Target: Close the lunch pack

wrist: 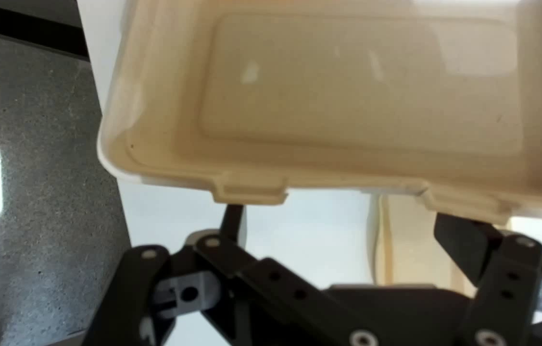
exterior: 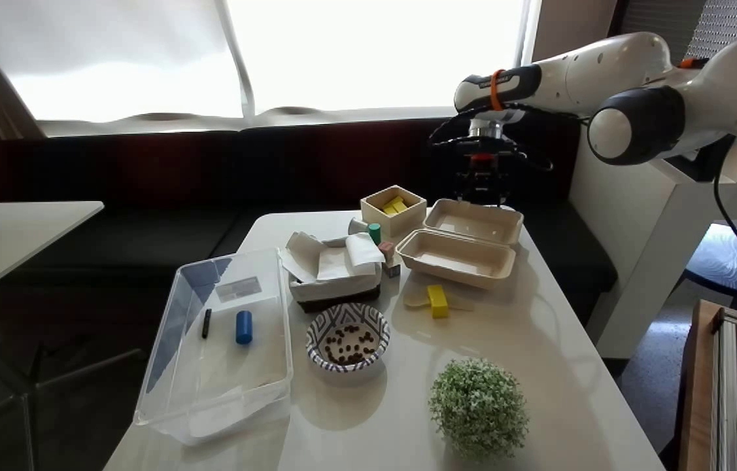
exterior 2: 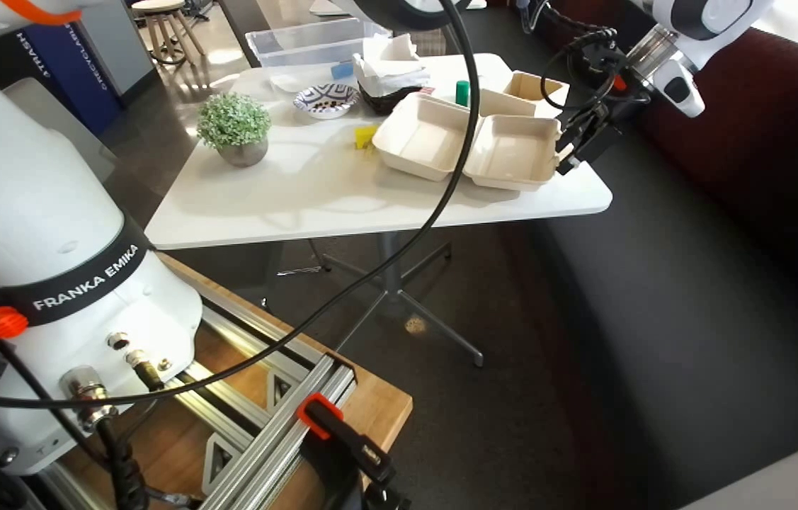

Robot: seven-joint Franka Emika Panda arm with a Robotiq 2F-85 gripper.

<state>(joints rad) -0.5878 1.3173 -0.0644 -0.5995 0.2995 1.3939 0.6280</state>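
Note:
The lunch pack is a cream clamshell box lying open, its base [exterior: 454,259] toward the middle of the table and its lid [exterior: 475,221] folded back toward the table's far end. Base [exterior 2: 423,138] and lid [exterior 2: 514,150] show inside-up in both exterior views. In the wrist view the lid [wrist: 357,91] fills the upper part, with two tabs on its edge. My gripper [wrist: 347,228] is open, its fingers spread beyond the lid's tabbed outer edge. The fingertips are hidden behind that edge; I cannot tell whether they touch it. The gripper [exterior 2: 568,152] holds nothing.
A square box [exterior: 401,222] with yellow blocks and a green cylinder [exterior: 375,233] stand beside the pack. A paper-lined basket [exterior: 335,281], patterned bowl [exterior: 347,337], clear bin [exterior: 276,366], yellow block [exterior: 437,301] and plant [exterior: 479,409] are on the table. A bench [exterior 2: 668,283] runs behind the gripper.

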